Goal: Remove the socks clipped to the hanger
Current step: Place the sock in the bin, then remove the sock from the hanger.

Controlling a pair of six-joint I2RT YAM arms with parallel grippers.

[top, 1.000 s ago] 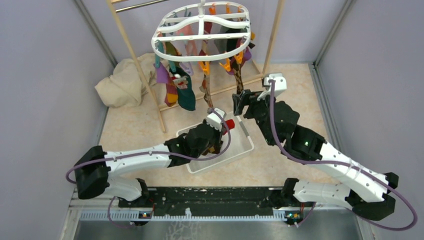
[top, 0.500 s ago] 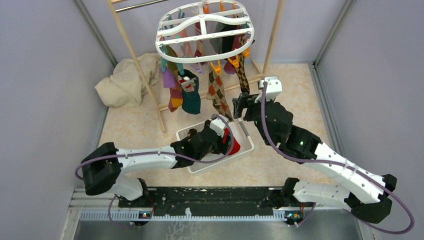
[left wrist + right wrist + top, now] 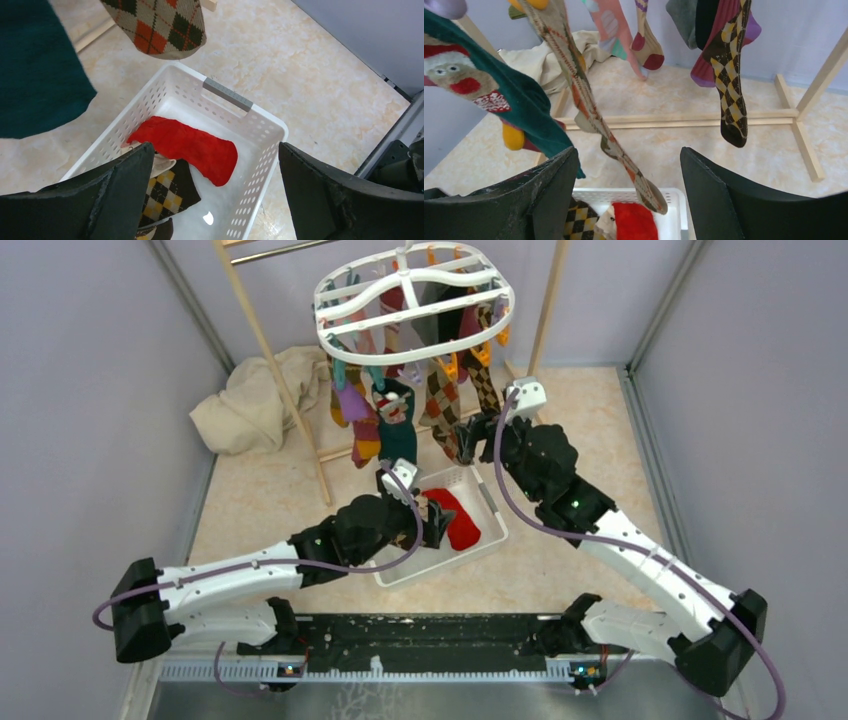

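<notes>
Your left tool (image 3: 214,150) is spread wide above the white perforated plastic basket (image 3: 260,125), where a fuzzy red sock (image 3: 175,140) lies beside a knitted argyle one (image 3: 167,192). Your right tool (image 3: 629,152) is spread too, beneath soft mixed-colour socks (image 3: 731,75) dangling from the white oval plastic hanger (image 3: 415,300) near the far edge of the table (image 3: 600,410).

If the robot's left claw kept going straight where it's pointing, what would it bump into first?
Most likely the red sock lying in the white basket. The left gripper is open and aims down into it, with nothing else seen in between, though depth is hard to judge.
</notes>
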